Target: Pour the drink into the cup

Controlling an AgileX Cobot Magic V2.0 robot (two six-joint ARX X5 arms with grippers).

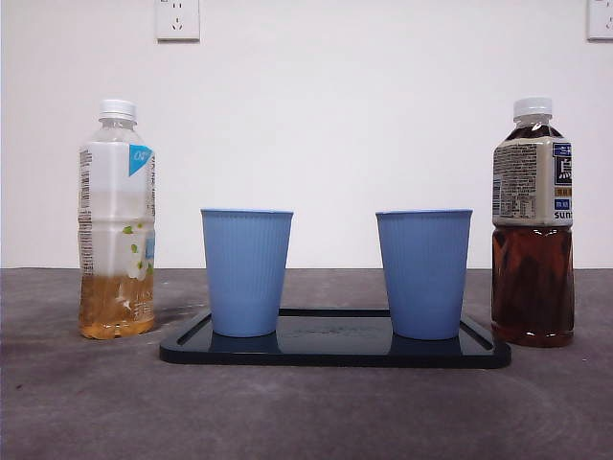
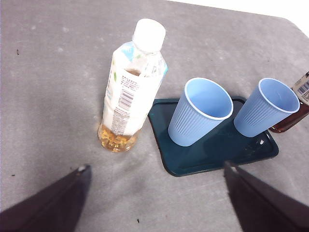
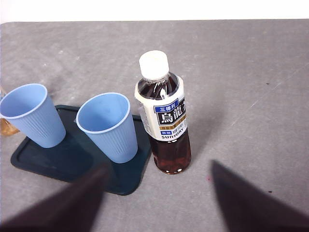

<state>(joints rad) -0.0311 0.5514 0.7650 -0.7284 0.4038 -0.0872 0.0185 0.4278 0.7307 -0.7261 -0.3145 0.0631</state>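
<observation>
Two empty blue ribbed cups stand upright on a dark tray [image 1: 335, 355]: a left cup [image 1: 246, 271] and a right cup [image 1: 423, 273]. A capped bottle with a white label and a little amber drink [image 1: 117, 222] stands left of the tray. A capped bottle of dark tea [image 1: 533, 225] stands right of it. My left gripper [image 2: 154, 174] is open, above and short of the amber bottle [image 2: 131, 99]. My right gripper [image 3: 157, 169] is open, above and short of the dark tea bottle [image 3: 164, 113]. Neither gripper shows in the front view.
The tray sits on a grey table [image 1: 306, 412] before a white wall with two sockets [image 1: 177, 19]. In the wrist views the cups [image 2: 200, 111] [image 3: 108, 126] stand side by side on the tray [image 2: 212, 154] [image 3: 63, 162].
</observation>
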